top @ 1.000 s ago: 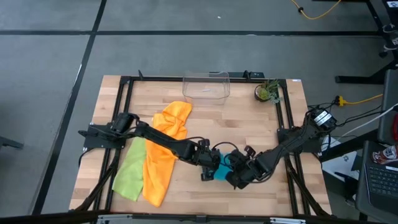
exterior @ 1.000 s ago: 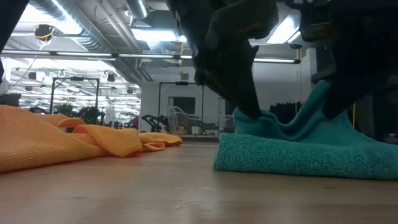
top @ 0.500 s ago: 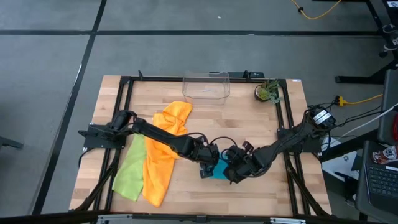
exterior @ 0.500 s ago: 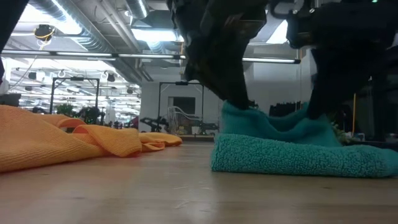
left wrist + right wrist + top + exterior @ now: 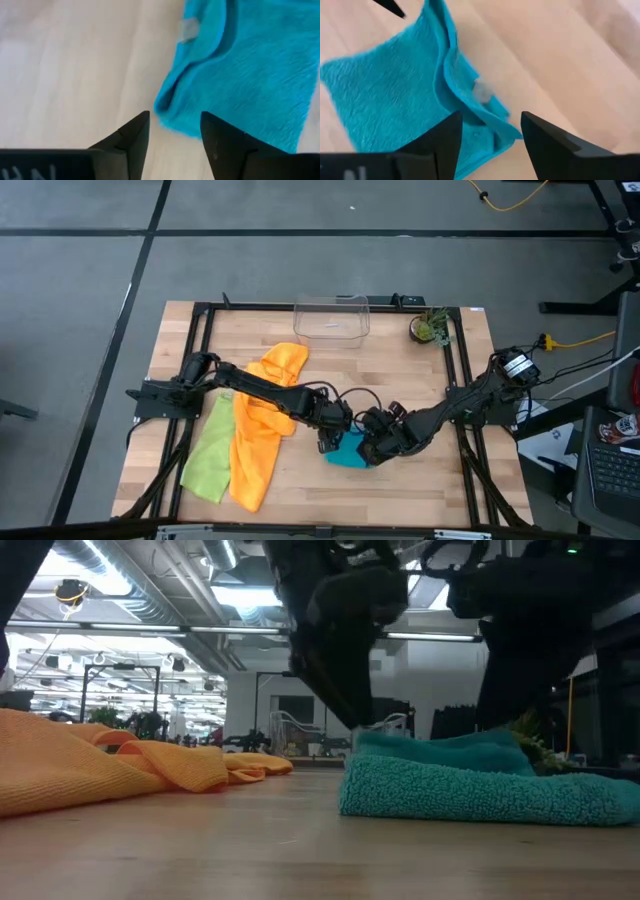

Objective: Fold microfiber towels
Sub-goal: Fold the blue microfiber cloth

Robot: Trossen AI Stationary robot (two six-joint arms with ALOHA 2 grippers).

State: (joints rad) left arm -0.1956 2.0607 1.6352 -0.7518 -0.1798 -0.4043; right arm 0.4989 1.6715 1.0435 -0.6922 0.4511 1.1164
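Note:
The teal towel point(image 5: 349, 451) lies folded on the table near the front middle, its upper layer flat on the lower one point(image 5: 470, 785). My left gripper point(image 5: 172, 135) is open over the towel's left edge point(image 5: 167, 102). My right gripper point(image 5: 490, 132) is open over its right corner, where a small white tag point(image 5: 481, 90) shows. In the low view both sets of dark fingers point(image 5: 345, 690) point(image 5: 505, 680) stand at the towel's top. An orange towel point(image 5: 265, 412) and a lime green towel point(image 5: 207, 454) lie spread at the left.
A clear plastic bin point(image 5: 332, 318) stands at the far edge, with a small potted plant point(image 5: 430, 329) at the far right. Black frame rails point(image 5: 458, 370) run along the table's sides. Bare wood point(image 5: 300, 490) shows in front of the teal towel.
Both grippers have opened and let go of the teal towel's raised upper layer. It has sunk from two peaks to lie flat on the lower layer. Both grippers have drawn toward the far edge, the right one also toward the left.

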